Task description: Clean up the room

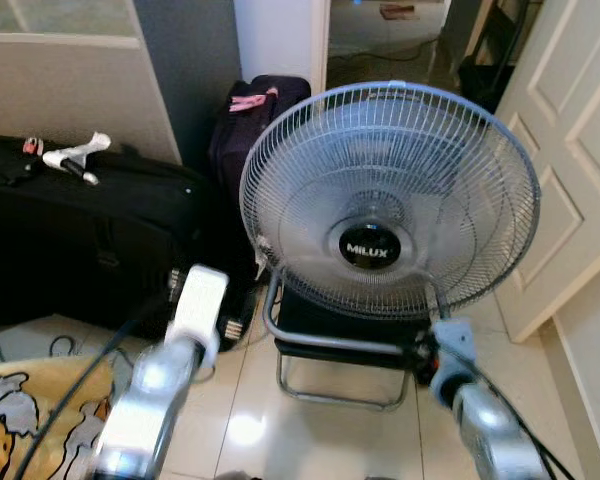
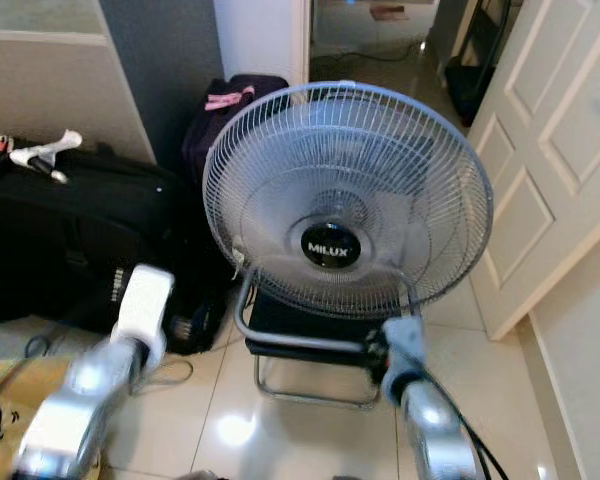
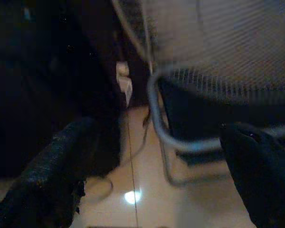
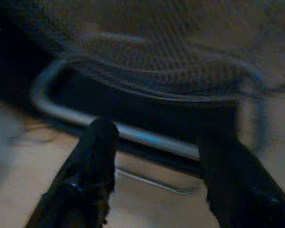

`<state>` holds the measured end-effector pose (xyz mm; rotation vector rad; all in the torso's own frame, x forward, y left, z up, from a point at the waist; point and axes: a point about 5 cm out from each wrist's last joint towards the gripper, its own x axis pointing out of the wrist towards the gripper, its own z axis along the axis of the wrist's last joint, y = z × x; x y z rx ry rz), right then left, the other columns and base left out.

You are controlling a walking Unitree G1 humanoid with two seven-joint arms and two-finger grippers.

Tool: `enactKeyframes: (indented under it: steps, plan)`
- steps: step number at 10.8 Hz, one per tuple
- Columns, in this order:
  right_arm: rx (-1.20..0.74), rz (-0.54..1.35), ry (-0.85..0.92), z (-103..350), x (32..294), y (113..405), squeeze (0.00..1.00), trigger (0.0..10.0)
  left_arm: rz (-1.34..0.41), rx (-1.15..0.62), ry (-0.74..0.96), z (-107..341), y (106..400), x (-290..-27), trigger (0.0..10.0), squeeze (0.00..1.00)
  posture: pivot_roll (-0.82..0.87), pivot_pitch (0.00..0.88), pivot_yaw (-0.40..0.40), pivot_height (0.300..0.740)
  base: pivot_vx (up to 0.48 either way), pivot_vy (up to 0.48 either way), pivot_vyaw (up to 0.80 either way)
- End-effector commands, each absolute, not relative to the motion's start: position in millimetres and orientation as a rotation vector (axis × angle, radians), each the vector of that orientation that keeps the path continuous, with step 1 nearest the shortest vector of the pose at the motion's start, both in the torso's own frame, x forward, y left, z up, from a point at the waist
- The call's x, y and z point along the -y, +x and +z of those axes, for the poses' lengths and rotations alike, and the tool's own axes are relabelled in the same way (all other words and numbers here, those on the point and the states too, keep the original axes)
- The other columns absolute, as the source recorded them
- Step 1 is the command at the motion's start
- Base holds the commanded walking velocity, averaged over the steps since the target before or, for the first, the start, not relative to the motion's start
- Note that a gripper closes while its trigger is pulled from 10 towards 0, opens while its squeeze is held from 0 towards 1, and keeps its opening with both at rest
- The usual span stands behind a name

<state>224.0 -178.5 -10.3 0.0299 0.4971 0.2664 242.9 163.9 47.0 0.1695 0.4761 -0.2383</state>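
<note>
- Both silver arms were raised forward from the bottom of the head views, one on each side of a single fan (image 1: 389, 200) marked MILUX on its hub.
- The left gripper (image 3: 156, 175) was held low beside the fan's left edge, its two black fingers (image 3: 52, 175) spread wide; between them the wrist view showed the tiled floor (image 3: 133, 199) and the bent metal tube of the chair frame (image 3: 156, 123).
- The right gripper (image 4: 156, 161) was held just under the fan's lower right rim, fingers (image 4: 92, 166) likewise spread, with the chair's front tube (image 4: 147, 137) running across the gap between them; whether either finger touched the tube could not be told.
- The fan stood on one black-seated, metal-framed chair (image 1: 340, 345) in the middle of the floor, near a white door (image 1: 570, 150) on the right.
- One large black suitcase (image 1: 80, 240) lay to the left with a white item (image 1: 75, 155) on top; one dark bag (image 1: 250, 120) with a pink tag stood behind the fan.
- A yellow printed cloth (image 1: 20, 410) lay at the lower left.
</note>
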Motion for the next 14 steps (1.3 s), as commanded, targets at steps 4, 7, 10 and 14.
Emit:
enactKeyframes:
  steps: [4,7,10,14]
  plan:
    - [-0.316,0.578,-0.033,35,144,234,1.00,10.0,-0.197,-0.402,0.167,55,241,-175,10.0,0.00,-0.08,0.000,0.039,0.740,0.000,0.000,0.54]
    - [-0.206,0.563,0.014,69,139,252,1.00,10.0,-0.138,-0.322,0.149,76,256,-176,10.0,0.77,-0.05,0.000,0.041,0.740,0.000,0.000,0.80]
    - [-0.223,0.393,0.141,65,137,254,1.00,10.0,-0.057,-0.212,0.223,98,267,-188,10.0,1.00,-0.01,0.000,0.043,0.740,0.000,0.000,0.80]
    - [-0.211,0.218,0.101,72,156,277,1.00,10.0,-0.088,-0.218,0.118,107,277,-180,10.0,0.00,-0.07,0.000,0.051,0.740,0.000,0.000,0.80]
